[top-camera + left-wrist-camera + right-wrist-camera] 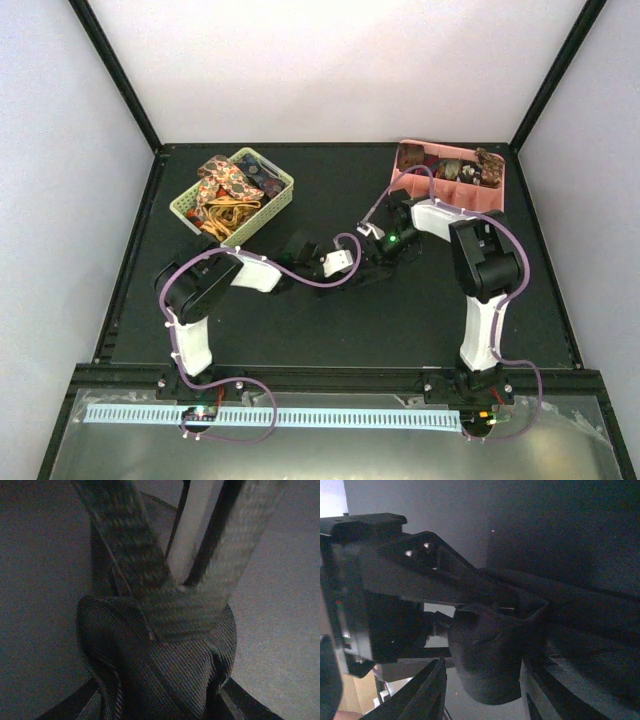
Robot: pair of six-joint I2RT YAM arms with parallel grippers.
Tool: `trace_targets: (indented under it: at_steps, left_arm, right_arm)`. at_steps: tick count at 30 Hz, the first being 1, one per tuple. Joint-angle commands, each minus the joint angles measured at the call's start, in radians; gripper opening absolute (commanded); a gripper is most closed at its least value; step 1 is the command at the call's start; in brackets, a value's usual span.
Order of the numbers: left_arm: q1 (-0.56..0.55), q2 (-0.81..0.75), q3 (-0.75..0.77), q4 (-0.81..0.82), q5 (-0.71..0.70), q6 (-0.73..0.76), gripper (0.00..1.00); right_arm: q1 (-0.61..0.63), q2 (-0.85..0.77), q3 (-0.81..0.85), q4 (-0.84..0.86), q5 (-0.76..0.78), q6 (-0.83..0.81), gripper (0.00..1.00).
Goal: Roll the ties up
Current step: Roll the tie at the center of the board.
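A dark ribbed tie, wound into a coil (170,665), sits between my left gripper's (157,700) jaws, which are part open. Two flat bands of my right gripper's finger reach over the coil. In the right wrist view the rounded coil (490,660) hangs between my right gripper's (485,695) fingers (427,695), with a gap on the left side, so that gripper is open. From above, the left gripper (352,265) and right gripper (376,250) meet at mid-table; the dark tie is hard to make out there.
A green basket (183,205) at the back left holds several loose patterned ties. A pink tray (400,180) at the back right holds rolled ties. Purple cables (300,280) loop along both arms. The black table ends at a raised frame (130,260).
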Motion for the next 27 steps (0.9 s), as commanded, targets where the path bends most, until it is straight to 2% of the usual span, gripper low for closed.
trace_targets:
  at_steps: [1,5,10,11,14,17,20,27]
  left_arm:
    - [-0.008,0.041,0.013,-0.085,-0.043,0.014,0.41]
    - [-0.009,0.042,0.015,-0.084,-0.042,0.013,0.41]
    - [-0.008,0.041,0.015,-0.082,-0.043,0.010,0.41]
    - [-0.008,0.043,0.015,-0.083,-0.043,0.009,0.42]
    - [-0.006,0.042,0.014,-0.078,-0.039,0.006,0.47]
    - [0.000,0.023,0.006,-0.046,-0.016,-0.012,0.64]
    - [0.015,-0.014,-0.017,0.028,0.012,-0.040,0.75]
    - [0.028,-0.083,-0.128,0.276,0.060,-0.101,0.88]
  right_arm:
    - [0.014,0.031,0.008,0.020,-0.006,0.001,0.43]
    - [0.018,0.049,0.019,0.020,0.017,-0.020,0.31]
    - [0.017,0.047,0.015,0.021,0.030,-0.043,0.04]
    - [0.018,0.047,0.015,0.021,0.033,-0.045,0.02]
    - [0.015,0.047,0.015,0.025,0.057,-0.048,0.02]
    - [0.015,0.053,0.008,0.023,0.076,-0.050,0.02]
    - [0.010,0.059,-0.003,0.019,0.093,-0.052,0.02]
    - [-0.017,0.064,-0.025,0.025,0.163,-0.051,0.01]
